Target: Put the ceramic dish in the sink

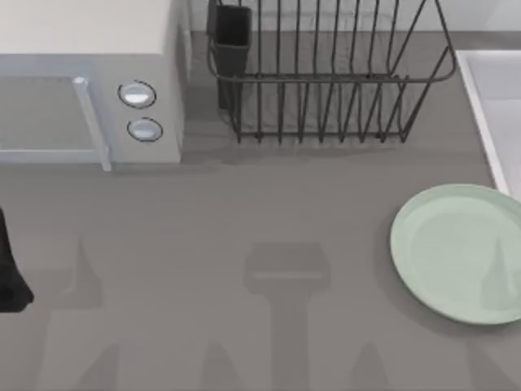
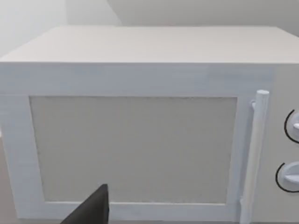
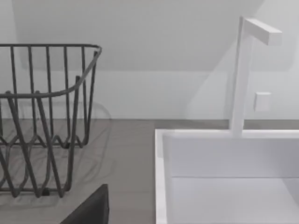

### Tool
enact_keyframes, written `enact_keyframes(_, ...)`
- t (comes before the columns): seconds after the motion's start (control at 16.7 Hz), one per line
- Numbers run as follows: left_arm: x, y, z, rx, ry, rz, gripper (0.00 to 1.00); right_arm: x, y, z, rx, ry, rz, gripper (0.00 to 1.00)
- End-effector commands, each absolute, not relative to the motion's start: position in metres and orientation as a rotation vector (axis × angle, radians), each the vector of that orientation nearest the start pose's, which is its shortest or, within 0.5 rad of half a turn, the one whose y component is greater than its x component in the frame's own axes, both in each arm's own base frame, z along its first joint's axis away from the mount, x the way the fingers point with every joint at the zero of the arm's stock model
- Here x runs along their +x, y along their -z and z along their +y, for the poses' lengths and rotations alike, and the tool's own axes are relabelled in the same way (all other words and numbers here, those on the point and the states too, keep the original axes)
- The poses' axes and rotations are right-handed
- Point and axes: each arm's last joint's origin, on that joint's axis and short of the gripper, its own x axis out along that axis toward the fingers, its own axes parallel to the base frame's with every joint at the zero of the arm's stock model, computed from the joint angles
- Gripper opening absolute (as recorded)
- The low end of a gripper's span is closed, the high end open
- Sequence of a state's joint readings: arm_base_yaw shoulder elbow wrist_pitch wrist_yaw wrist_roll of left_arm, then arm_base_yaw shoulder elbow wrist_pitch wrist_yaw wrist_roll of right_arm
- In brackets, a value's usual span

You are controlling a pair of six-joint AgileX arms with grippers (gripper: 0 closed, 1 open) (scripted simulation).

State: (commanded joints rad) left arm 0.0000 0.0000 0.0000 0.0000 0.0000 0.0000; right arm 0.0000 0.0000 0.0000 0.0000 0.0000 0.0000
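Grey table (image 1: 269,212) is stretching under everything I am watching, and I am placing things against the black wire dish rack (image 1: 326,73) at its back. Largest is the white microwave (image 1: 89,81), standing beside the rack on the top view's left, door shut, two dials by its handle. Off the rack's other side, the sink (image 1: 492,106) is lying at the table's right edge, with its faucet (image 3: 243,74) rising behind it in the right wrist view. Ceramic dish (image 1: 456,252) is sitting flat on the table in front of the rack, near the sink's front end, untouched. My left arm (image 1: 10,273) is waiting well in front of the microwave; for either pincer I cannot tell how wide the fingers are standing, nor see anything held.

I am judging the reach for the dish as the step in hand. Doing it well probably means taking the raised rim, lifting level, then lowering into the basin clear of the faucet.

I am reading no brand, label or writing anywhere.
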Motion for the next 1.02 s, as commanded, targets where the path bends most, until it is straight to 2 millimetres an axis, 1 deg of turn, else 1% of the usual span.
enact_keyframes(0.12,0.106,-0.16,-0.001,0.0,0.0,0.0,1.0,0.106,-0.165,0.0,0.009,-0.009,0.024,1.0)
enact_keyframes(0.24,0.106,-0.16,-0.001,0.0,0.0,0.0,1.0,0.107,-0.177,0.002,0.028,-0.027,0.081,1.0)
enact_keyframes(0.42,0.106,-0.16,-0.001,0.0,0.0,0.0,1.0,0.116,-0.202,0.008,0.069,-0.067,0.228,1.0)
enact_keyframes(0.54,0.106,-0.16,-0.001,0.0,0.0,0.0,1.0,0.129,-0.222,0.014,0.097,-0.094,0.359,1.0)
enact_keyframes(0.66,0.106,-0.16,-0.001,0.0,0.0,0.0,1.0,0.148,-0.241,0.024,0.12,-0.116,0.51,1.0)
enact_keyframes(0.78,0.106,-0.16,-0.001,0.0,0.0,0.0,1.0,0.173,-0.256,0.037,0.136,-0.13,0.673,1.0)
enact_keyframes(0.9,0.106,-0.16,-0.001,0.0,0.0,0.0,1.0,0.203,-0.263,0.054,0.14,-0.132,0.842,1.0)
enact_keyframes(1.02,0.106,-0.16,-0.001,0.0,0.0,0.0,1.0,0.234,-0.263,0.074,0.133,-0.124,1.008,1.0)
